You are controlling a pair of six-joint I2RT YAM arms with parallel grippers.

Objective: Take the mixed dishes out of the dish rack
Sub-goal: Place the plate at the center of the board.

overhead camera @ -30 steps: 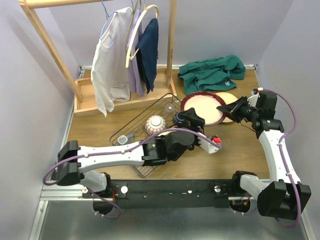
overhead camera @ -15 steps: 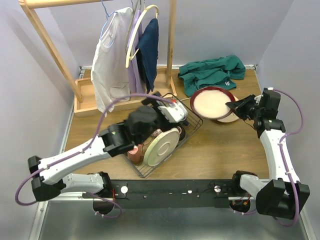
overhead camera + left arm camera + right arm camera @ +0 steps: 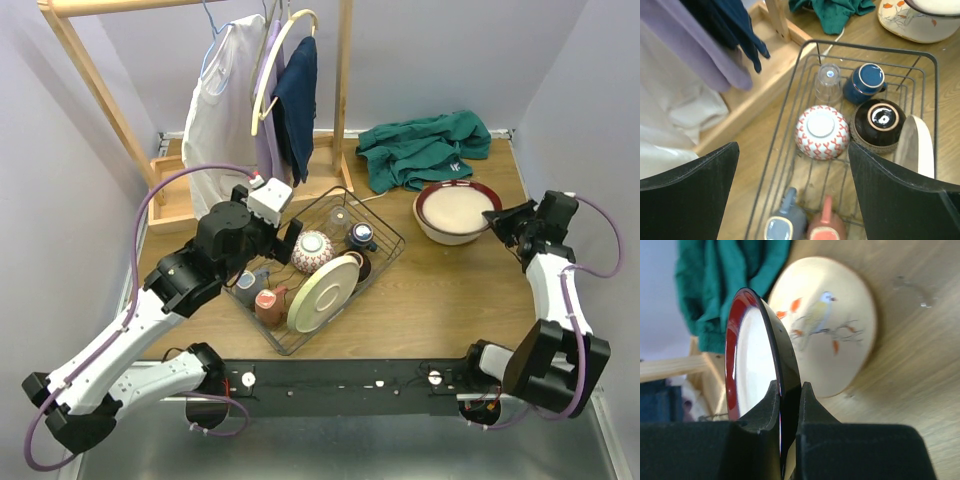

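Black wire outlines the dish rack (image 3: pixel 297 338) at the centre of the overhead view, and most of the dishes sit in it: a grey cup (image 3: pixel 782 225) and a red cup (image 3: pixel 826 226) at its lower left, an upturned patterned bowl (image 3: pixel 821 132), a glass (image 3: pixel 829 82), a blue cup (image 3: pixel 867 82), a dark bowl (image 3: pixel 882 120) and a cream plate (image 3: pixel 322 295) on edge. Our left gripper (image 3: pixel 792 150) hovers above the rack, fingers spread wide and empty, with the patterned bowl showing between them. At the upper right, our right gripper (image 3: pixel 788 392) pinches the rim of a red-rimmed plate (image 3: pixel 752 355) over a bird-painted plate (image 3: pixel 830 325) lying on the table (image 3: pixel 440 300); we cannot tell whether the two touch. We judge the step in hand to be stacking that plate. Next, the left arm should descend and close squarely on the bowl, whose rounded back could slip.
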